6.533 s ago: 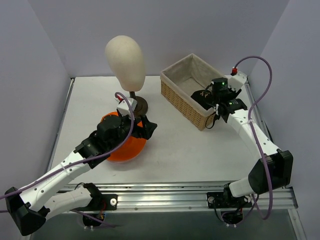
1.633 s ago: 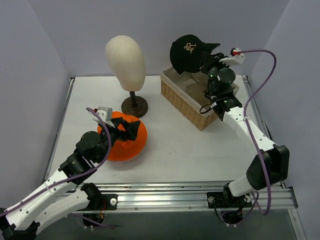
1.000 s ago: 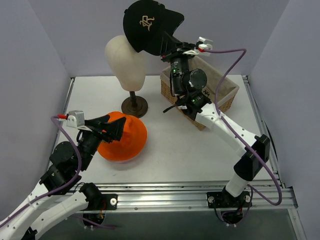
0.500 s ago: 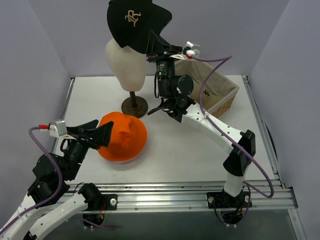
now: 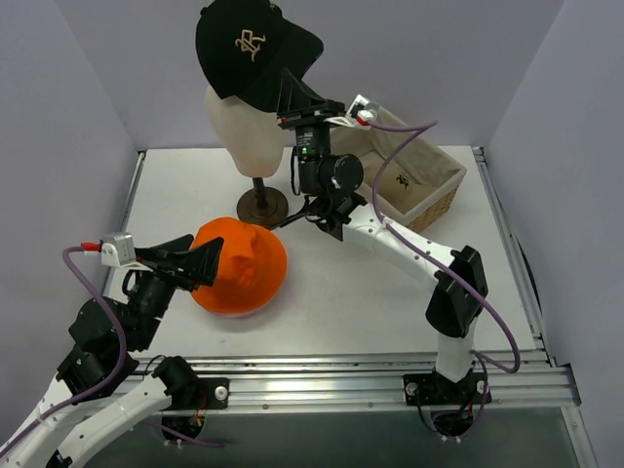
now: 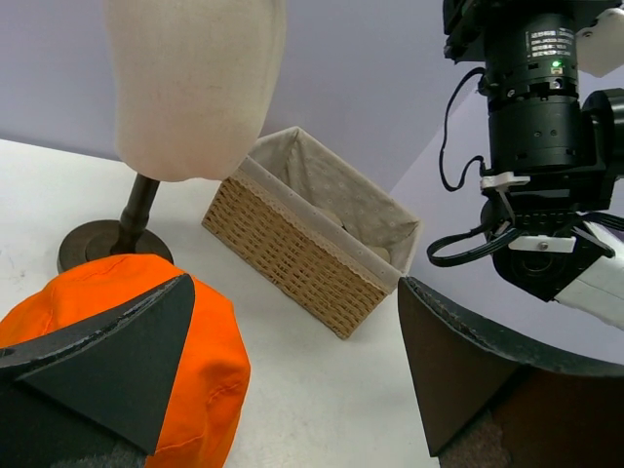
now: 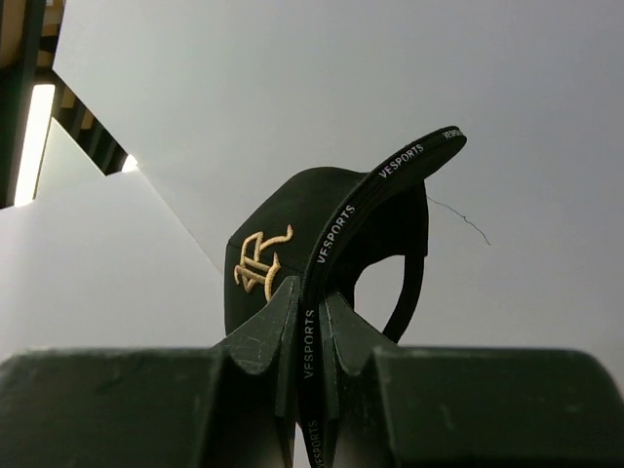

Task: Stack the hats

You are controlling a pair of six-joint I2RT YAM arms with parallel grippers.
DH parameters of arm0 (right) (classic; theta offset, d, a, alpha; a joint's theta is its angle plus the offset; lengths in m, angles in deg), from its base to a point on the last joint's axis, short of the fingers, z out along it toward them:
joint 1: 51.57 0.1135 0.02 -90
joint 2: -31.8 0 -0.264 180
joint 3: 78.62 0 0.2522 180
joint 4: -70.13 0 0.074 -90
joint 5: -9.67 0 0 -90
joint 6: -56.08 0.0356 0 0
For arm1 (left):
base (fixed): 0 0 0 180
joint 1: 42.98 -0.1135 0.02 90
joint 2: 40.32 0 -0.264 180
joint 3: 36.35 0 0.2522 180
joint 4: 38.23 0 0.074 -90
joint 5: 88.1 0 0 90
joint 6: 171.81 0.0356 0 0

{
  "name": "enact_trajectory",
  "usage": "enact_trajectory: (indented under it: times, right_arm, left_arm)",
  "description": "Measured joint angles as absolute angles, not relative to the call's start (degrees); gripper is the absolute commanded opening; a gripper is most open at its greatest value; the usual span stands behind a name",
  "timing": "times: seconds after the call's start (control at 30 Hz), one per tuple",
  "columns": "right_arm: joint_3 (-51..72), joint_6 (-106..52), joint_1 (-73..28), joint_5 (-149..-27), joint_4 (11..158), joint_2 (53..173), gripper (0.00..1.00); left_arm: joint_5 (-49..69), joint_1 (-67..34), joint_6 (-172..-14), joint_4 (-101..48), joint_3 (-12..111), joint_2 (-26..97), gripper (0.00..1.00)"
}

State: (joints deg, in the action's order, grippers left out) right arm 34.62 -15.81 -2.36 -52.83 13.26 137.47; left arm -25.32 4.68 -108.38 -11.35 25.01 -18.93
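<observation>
Under both arms: white tabletop [image 5: 370,292], flat and matte, with an aluminium rail [image 5: 322,375] along the near edge. Plain pale lilac walls [image 5: 88,117] close it in on three sides. The right wrist view shows only bright wall and ceiling behind the cap.

Right gripper [image 5: 291,93]: raised high, pointing up and away. Its fingers are pinched narrow on the brim of the black cap with gold emblem [image 5: 244,44], so the crown stands above and beyond the fingertips. Brim edge reads "VESPORTS" in the wrist view.
- Cream egg-shaped mannequin head [image 5: 239,132] sits just below and beyond this gripper, on a dark round stand [image 5: 261,205].
- Cap overlaps the top of the head; cannot tell whether it touches.
- Woven wicker basket [image 5: 429,200] with pale lining lies behind this gripper, to its right side. A tan baseball cap with black letter [image 5: 402,180] lies inside, mostly hidden.
- Purple cable [image 5: 409,127] loops off the wrist over the basket.

Left gripper [image 5: 205,247]: raised, fingers spread wide, holding nothing.
- Bright orange bucket hat [image 5: 244,268] lies on the tabletop just ahead, partly behind its left finger in the wrist view. Contact unclear.
- Past the hat, stand, head and basket line up ahead, with the right arm [image 6: 546,146] crossing on the right.
</observation>
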Motion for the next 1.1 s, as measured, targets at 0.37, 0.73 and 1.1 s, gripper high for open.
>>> enact_trajectory:
  times: [0.37,0.73,1.1]
  right_arm:
    - [34.3,-10.8,-1.2,-51.9,13.0,142.1,0.00]
    - [38.6,-7.2,-1.2,-52.8,12.5,146.2,0.00]
    - [40.2,-2.3,-1.6,-55.0,12.5,147.0,0.00]
  left_arm:
    - [-26.3,4.7,-108.4,-11.0,24.3,-20.2,0.94]
    - [-26.5,4.7,-108.4,-11.0,23.6,-20.4,0.94]
    - [-27.1,4.7,-108.4,-11.0,23.4,-20.7,0.94]
